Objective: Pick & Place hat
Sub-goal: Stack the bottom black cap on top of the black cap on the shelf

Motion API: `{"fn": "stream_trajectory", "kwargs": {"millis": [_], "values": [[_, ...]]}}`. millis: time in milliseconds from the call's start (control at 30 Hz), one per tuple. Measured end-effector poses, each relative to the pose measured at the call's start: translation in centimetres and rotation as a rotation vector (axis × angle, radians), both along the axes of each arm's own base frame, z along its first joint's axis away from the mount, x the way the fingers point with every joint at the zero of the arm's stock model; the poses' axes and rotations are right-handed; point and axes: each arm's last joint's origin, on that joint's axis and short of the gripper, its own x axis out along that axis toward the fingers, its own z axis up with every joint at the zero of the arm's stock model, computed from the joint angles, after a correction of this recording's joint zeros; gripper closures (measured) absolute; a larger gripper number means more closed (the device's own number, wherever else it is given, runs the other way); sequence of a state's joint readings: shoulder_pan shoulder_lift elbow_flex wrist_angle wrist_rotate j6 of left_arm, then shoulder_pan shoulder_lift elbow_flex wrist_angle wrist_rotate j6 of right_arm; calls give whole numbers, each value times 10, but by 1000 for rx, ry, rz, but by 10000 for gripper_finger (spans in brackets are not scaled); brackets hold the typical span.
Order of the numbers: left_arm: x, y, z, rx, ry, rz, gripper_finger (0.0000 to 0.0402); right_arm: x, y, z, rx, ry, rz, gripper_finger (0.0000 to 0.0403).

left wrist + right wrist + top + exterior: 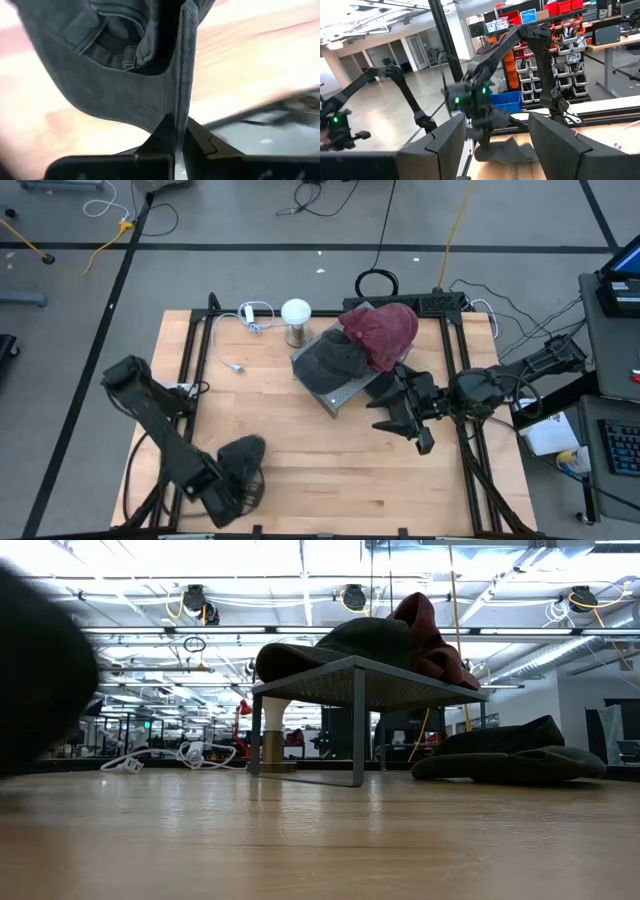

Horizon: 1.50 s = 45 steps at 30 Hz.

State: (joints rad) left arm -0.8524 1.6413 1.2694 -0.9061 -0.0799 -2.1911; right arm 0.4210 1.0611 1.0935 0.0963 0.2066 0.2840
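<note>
Left tool (175,131) is seen pressed together on the edge of a dark hat (243,452) at the counter's (330,460) near left corner. Farther right, a second dark hat (330,358) and a red hat (385,330) are piled on a grey rack (345,392). Right tool (400,423) is held spread beside the rack, gripping nothing.

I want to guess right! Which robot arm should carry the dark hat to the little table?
Probably the left. The left gripper is already shut on the dark hat. The right gripper hangs open and empty beside the little table, where two hats already lie.
</note>
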Motion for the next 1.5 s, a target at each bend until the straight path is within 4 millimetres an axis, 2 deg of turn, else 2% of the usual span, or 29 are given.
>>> {"fn": "stream_trajectory", "kwargs": {"millis": [167,433,600,833,1133,1333,1500], "values": [[-13,22,47,59,-296,-45,392,0,0,1,40,3,2,193],[-34,56,115,212,-752,-258,392,2,-4,1,181,29,-15,193],[-48,72,150,419,-1008,-474,392,7,-3,1,278,25,-13,193],[-71,92,193,774,-1307,-753,392,34,4,0,304,-125,-12,193],[-92,110,227,1069,-1631,-989,392,76,1,-13,363,-326,-49,193],[-99,116,233,1282,-1687,-1108,392,97,3,-29,378,-428,-51,193],[-99,118,236,1460,-1687,-1160,392,105,4,-34,330,-508,-72,193]]}}
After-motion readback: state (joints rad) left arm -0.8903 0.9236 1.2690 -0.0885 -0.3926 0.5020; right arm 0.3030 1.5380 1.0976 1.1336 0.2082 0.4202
